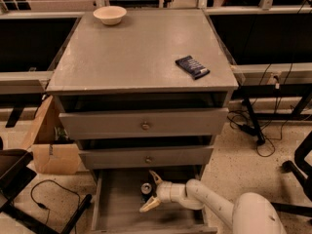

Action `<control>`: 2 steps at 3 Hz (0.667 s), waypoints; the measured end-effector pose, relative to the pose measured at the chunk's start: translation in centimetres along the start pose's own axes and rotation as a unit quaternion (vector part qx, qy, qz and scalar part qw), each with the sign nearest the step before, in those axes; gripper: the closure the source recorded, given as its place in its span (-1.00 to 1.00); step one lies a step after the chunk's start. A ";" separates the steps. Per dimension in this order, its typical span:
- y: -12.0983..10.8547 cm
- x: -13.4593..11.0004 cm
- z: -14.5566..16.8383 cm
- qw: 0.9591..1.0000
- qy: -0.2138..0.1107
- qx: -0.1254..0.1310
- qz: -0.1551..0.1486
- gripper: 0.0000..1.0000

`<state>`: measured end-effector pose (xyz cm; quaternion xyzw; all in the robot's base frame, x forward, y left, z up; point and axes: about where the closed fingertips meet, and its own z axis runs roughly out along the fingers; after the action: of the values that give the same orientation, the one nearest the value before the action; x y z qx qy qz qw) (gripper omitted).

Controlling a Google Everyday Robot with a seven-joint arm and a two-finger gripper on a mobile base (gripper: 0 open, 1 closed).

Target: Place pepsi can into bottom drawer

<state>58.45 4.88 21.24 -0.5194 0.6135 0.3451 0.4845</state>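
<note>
Nearest me, the white arm [219, 206] enters from the lower right and reaches into the bottom drawer [117, 211]; the gripper [146, 191] sits inside the bottom drawer toward its back, its jaws spread wide, one finger angled up and one angled down; the pepsi can [146, 187] stands upright on the floor of the bottom drawer, between the two fingers, silver top showing; I cannot tell whether either finger touches its side. I judge the task nearly complete: the can appears to rest in the bottom drawer and the jaws do not clamp it; what I see left is to draw the gripper out of the bottom drawer without tipping the can. The front edge of the bottom drawer is cut off by the frame, and its back is shadowed, so the can's lower half is hard to make out. Above the bottom drawer, the two upper drawers [144, 123] are slightly out; on the cabinet top above the bottom drawer lie a dark-blue snack packet [192, 67] and, farthest back, a pale bowl [109, 14].
</note>
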 end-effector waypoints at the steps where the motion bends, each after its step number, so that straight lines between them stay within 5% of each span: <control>1: 0.1 -0.2 -0.1 1.000 -0.002 -0.001 -0.004 -1.00; 2: 1.1 -1.9 -1.2 0.999 -0.015 -0.009 -0.035 -1.00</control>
<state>57.08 4.55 23.34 -0.5398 0.5847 0.3408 0.5006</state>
